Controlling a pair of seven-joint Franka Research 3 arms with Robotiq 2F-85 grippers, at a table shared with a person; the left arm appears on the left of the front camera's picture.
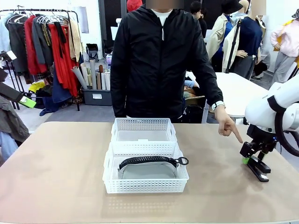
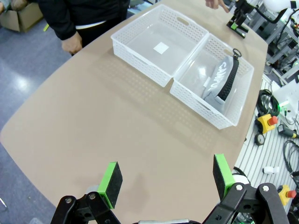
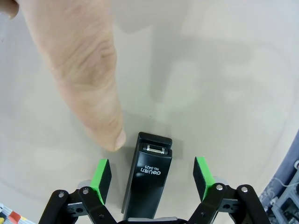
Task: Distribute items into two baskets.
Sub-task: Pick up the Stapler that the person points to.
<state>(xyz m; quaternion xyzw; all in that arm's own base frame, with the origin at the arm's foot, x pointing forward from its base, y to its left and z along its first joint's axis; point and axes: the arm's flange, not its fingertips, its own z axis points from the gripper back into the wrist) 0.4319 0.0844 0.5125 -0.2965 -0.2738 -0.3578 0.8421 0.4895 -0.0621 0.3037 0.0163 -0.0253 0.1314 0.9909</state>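
Far basket [image 1: 144, 124]: white, rectangular, perforated walls, clear bottom, stood empty at table [image 1: 56, 177] centre; near basket [image 1: 145, 185], matching, touched it end to end; grey pouch [image 1: 148, 170] lay inside near basket, black zipper along far edge, ring pull at right rim; black stapler [image 3: 147, 177] lay closed on bare table, well right of both baskets, white print on top.

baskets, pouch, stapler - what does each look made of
Baskets: white plastic, probably moulded; the walls are perforated in a regular grid and the bottoms look clear.
Pouch: grey fabric, matte and soft-looking, with a black zipper.
Stapler: black and smooth with a slight sheen, likely plastic or painted metal; a small shiny metal part shows at its tip.
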